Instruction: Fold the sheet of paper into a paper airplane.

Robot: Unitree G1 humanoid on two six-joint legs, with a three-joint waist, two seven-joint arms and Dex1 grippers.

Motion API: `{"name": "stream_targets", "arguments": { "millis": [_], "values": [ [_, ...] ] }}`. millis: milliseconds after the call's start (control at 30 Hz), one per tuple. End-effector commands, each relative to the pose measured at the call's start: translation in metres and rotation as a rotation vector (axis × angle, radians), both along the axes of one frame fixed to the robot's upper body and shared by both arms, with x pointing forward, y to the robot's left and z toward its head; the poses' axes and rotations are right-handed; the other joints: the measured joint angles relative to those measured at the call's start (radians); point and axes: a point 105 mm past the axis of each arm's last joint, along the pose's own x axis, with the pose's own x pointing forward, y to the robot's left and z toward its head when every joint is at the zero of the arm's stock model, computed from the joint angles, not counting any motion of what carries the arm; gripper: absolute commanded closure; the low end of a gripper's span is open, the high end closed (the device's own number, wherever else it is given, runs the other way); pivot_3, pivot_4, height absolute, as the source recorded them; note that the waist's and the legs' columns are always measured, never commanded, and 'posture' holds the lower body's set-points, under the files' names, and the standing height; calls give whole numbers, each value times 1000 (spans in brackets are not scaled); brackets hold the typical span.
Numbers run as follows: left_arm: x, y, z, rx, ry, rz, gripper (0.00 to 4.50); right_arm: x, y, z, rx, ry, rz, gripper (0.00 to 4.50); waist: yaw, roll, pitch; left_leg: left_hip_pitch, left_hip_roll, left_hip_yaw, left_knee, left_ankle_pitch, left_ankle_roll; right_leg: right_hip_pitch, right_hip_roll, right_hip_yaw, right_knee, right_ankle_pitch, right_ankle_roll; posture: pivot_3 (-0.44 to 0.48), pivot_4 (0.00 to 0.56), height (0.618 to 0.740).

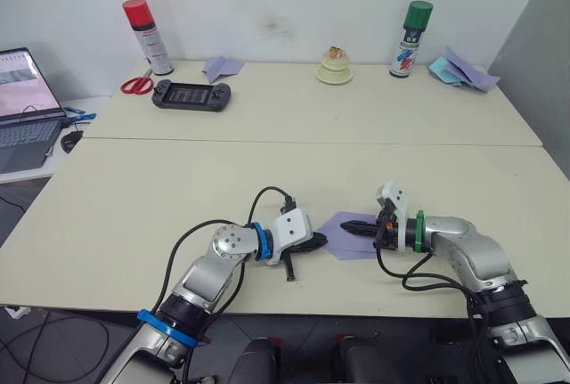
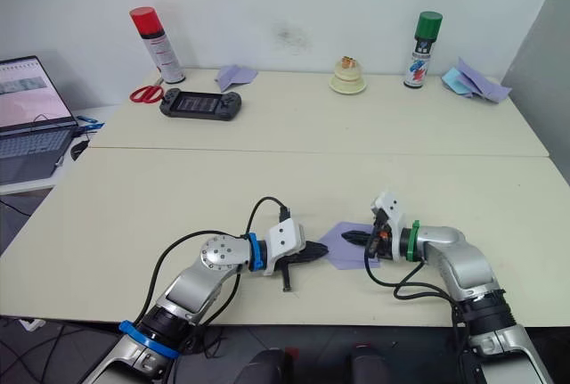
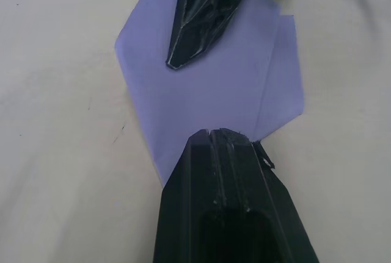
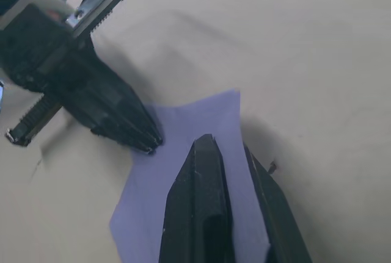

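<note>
In the left eye view, the paper airplane (image 1: 343,237), a flat lavender wedge, is seen lying near the front edge of the cream table (image 1: 267,179), between the left gripper (image 1: 319,241) and the right gripper (image 1: 349,226). A black game console (image 1: 191,95), red scissors (image 1: 136,85) and two spray cans are ranged along the far side.

In the left wrist view, the left fingers (image 3: 229,153) are shown pressed together at the paper's edge, nothing being gripped.

In the right wrist view, the right fingers (image 4: 204,177) are seen closed on the paper, one over it and the other under it.
</note>
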Motion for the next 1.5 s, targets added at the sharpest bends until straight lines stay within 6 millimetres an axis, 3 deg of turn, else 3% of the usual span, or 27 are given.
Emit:
{"name": "stream_targets", "arguments": {
  "millis": [33, 300, 633, 1000, 1100, 1200, 1500],
  "values": [
    [-13, 19, -42, 98, 153, 37, 4500, -10, 7, 4, -53, -167, 117, 4461, 0, 0, 0, 0, 0, 0, 0, 0, 0, 0, 0, 0, 0, 0, 0, 0, 150, 722],
    [-12, 27, -43, 95, 154, 52, 4500, -15, 6, -2, -166, -421, 219, 4461, 0, 0, 0, 2, 0, 1, -2, 0, 0, 0, 0, 0, -1, 0, 0, 0, 150, 722],
    [-16, 26, -46, 112, 132, 23, 4500, -2, 4, 11, -30, -146, 33, 4461, -2, 0, 0, 12, 1, -1, -9, 0, 0, 10, 0, 0, -7, 0, 0, 0, 150, 722],
    [-21, 26, -49, 121, 130, 4, 4500, 6, 3, 26, 15, -39, -37, 4461, -1, 0, 0, 11, 1, -1, -9, 0, 0, 12, 0, 0, -11, 0, 0, 0, 150, 722],
    [-20, 26, -49, 121, 129, 4, 4500, 7, 3, 25, 8, -51, -44, 3865, -1, 0, 0, 11, 1, -1, -9, 0, 0, 12, 0, 0, -11, 0, 0, 0, 150, 722],
    [-20, 26, -49, 122, 129, 2, 4500, 6, 7, 26, 25, -44, -33, 2803, -1, 0, 0, 11, 1, -1, -9, 0, 0, 12, 0, 0, -11, 0, 0, 0, 150, 722],
    [-21, 27, -51, 131, 127, -5, 4500, 10, 11, 37, 108, 35, -38, 2803, -2, 0, 0, 11, 1, -1, -10, 0, 0, 12, 0, 0, -11, 0, 0, 0, 150, 722]
  ]
}}
